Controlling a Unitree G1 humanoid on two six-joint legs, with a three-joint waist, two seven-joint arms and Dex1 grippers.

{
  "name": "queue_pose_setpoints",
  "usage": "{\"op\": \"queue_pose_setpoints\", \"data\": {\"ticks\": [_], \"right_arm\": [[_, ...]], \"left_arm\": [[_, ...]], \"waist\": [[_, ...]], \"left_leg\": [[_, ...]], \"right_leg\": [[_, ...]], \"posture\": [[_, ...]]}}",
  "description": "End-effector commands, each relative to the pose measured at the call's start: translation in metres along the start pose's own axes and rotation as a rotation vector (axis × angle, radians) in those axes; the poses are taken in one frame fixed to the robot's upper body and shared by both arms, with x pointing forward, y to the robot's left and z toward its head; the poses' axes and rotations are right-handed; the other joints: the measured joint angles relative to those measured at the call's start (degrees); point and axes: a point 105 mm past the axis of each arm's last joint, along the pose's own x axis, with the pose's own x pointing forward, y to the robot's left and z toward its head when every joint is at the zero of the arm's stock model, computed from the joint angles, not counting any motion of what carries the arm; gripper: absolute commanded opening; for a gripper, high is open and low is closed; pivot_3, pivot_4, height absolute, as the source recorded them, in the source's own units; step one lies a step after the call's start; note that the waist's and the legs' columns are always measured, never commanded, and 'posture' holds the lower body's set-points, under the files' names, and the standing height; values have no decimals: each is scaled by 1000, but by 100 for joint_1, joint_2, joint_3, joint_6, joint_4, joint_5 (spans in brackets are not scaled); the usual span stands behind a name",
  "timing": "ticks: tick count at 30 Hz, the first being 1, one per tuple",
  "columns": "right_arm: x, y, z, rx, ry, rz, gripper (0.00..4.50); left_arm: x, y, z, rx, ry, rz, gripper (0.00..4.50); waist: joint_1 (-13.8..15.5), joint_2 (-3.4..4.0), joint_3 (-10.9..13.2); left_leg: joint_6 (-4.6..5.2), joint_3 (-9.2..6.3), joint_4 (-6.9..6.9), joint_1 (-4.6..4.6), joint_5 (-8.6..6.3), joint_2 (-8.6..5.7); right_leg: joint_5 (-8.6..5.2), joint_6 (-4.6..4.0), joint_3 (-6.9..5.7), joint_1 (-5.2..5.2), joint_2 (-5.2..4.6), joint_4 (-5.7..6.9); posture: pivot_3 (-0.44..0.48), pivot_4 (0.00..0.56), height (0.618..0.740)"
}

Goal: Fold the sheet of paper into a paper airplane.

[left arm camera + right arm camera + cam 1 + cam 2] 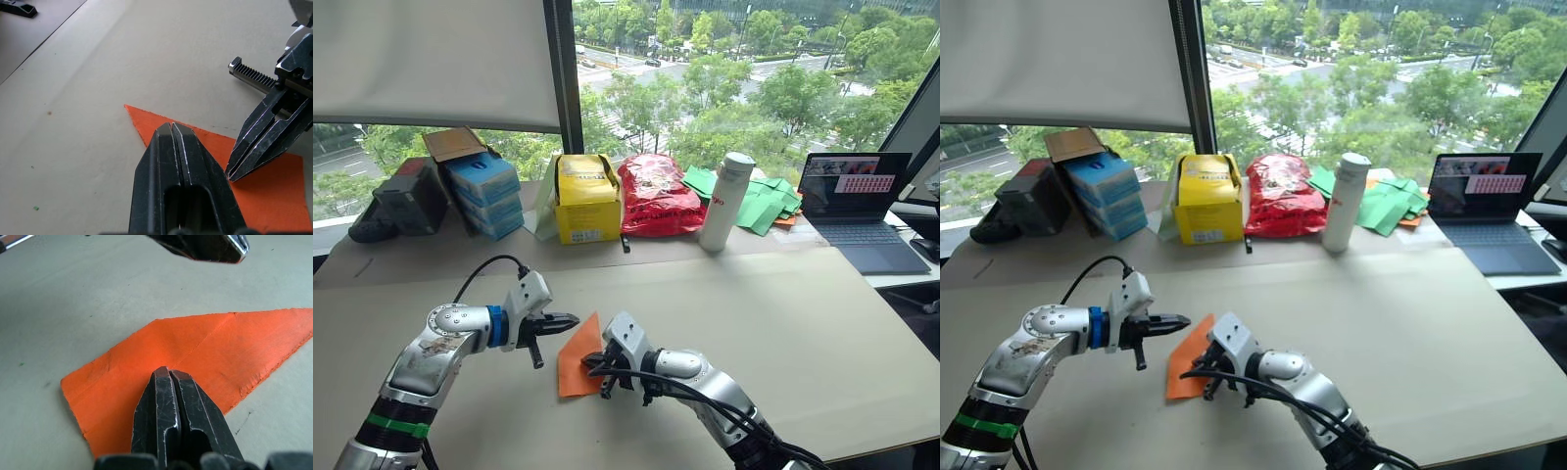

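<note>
The sheet of paper point(572, 370) is bright orange and lies flat on the beige table, folded to a point with a crease line across it point(220, 347). My left gripper point(572, 319) is shut and empty, its tip hovering just over the paper's pointed far corner point(146, 122). My right gripper point(591, 361) is shut too, its tip pressing down on the middle of the paper point(168, 373). In the left wrist view the right gripper point(234, 175) touches the paper close beside my left fingertips point(171, 128).
Along the window sill stand blue boxes point(484, 193), a yellow box point(587, 201), a red plastic bag point(658, 194), a white bottle point(725, 201) and green paper pieces point(766, 204). A laptop point(862, 211) sits at the far right. The table's front edge is near.
</note>
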Motion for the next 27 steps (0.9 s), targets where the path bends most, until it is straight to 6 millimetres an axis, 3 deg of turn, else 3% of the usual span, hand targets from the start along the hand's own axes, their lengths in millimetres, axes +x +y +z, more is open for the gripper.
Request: {"op": "queue_pose_setpoints", "data": {"ticks": [1,8,13,18,27], "right_arm": [[-2,-4,1,-9,13,-8,0],[-4,-8,6,-45,8,-1,0],[-4,-22,18,-95,-25,-10,0],[2,-42,-3,-176,102,5,0],[11,-65,-5,-150,130,-46,0]], "left_arm": [[5,-1,-19,-15,43,31,39],[7,-1,-59,-7,142,59,39],[10,-5,-62,1,142,46,39],[12,-8,-60,14,132,45,39],[11,-11,-60,21,131,55,39]], "waist": [[-1,0,0],[11,1,0],[10,2,0],[3,6,-2],[-5,19,-11]], "left_leg": [[-2,0,-1,-1,1,0],[-6,0,0,2,4,1],[-5,-1,-1,20,3,1],[-4,-1,-1,27,2,0],[-6,-1,0,43,4,1]], "right_leg": [[0,0,0,-3,0,1],[1,-2,0,-3,-2,3],[1,-2,-1,20,-1,-1],[1,-2,-4,27,0,-2],[2,-4,0,36,-1,1]], "posture": [[0,150,740],[0,150,740],[0,150,740],[0,150,740],[0,150,740]]}}
